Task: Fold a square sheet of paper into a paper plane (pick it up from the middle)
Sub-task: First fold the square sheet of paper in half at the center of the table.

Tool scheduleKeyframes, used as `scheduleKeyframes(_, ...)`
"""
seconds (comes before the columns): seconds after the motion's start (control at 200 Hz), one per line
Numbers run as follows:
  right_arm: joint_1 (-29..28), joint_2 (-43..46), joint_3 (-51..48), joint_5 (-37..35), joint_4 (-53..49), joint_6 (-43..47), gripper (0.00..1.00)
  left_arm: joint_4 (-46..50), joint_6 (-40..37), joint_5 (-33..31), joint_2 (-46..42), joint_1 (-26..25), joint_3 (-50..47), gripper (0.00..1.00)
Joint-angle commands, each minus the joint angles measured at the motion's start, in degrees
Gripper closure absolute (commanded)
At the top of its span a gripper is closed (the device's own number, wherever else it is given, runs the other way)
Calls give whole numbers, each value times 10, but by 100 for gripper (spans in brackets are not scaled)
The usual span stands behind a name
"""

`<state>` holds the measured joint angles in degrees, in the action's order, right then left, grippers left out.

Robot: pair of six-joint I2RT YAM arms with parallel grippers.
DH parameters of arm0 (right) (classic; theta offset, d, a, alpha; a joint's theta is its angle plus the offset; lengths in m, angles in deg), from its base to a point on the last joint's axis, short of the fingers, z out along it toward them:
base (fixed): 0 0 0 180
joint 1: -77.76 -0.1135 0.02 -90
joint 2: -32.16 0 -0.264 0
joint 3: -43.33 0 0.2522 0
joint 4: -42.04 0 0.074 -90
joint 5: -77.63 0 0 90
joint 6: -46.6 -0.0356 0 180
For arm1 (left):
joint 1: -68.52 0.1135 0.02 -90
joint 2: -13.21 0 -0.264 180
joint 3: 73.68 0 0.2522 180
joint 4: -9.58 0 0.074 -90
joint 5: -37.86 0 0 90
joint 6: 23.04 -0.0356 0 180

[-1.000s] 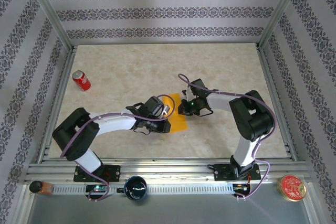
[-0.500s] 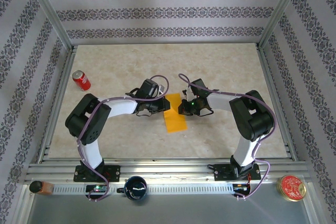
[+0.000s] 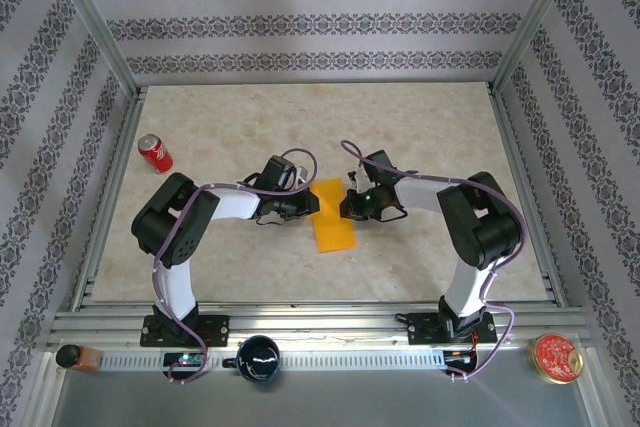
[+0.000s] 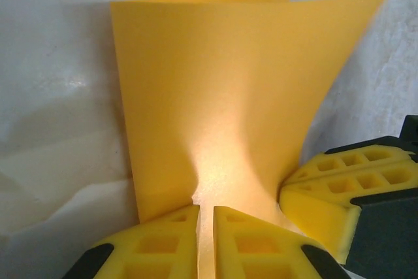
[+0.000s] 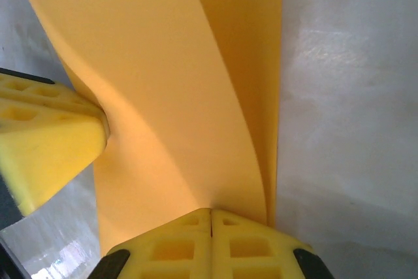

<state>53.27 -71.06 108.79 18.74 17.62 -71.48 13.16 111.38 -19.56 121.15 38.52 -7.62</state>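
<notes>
The square sheet of paper (image 3: pixel 334 226) is seen near the centre of the table (image 3: pixel 430 137), already doubled into a long strip. Two layers are visible from both wrist cams, w/ the upper layer bowed up off the lower one. It is gripped by the right gripper only: the left gripper (image 4: pixel 206 212) is closed down to a thin slit on one long side, approx. at mid-length, and the right gripper (image 5: pixel 210 213) is pinched fully shut on the opposite side, no gap being visible between its pads. The two are set directly facing each other across the strip, near enough that each one's yellow finger is caught in the other's wrist cam. A mid-length hold is probably chosen so that the thin paper is balanced and neither end droops or twists; w/ only one side held, the layers can be lined up while a crease is set. The curl in the top layer suggests the fold is not yet pressed flat, so the step in hand is judged an early one, i.e. the first centre fold, and no pointed nose or wings are formed yet. The red soda can (image 3: pixel 154 153) is found well apart at the far left, away from the work.
</notes>
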Motion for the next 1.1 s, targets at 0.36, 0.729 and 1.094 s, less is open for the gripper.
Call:
scheduleKeyframes(0.36,9,-35,-30,-66,-77,18,100,77,-34,7,14,18,84,86)
scheduleKeyframes(0.729,11,-41,-34,-64,-72,16,100,79,-22,0,82,42,87,87)
scheduleKeyframes(1.094,12,-42,-29,-60,-79,19,100,114,-19,47,66,46,140,84)
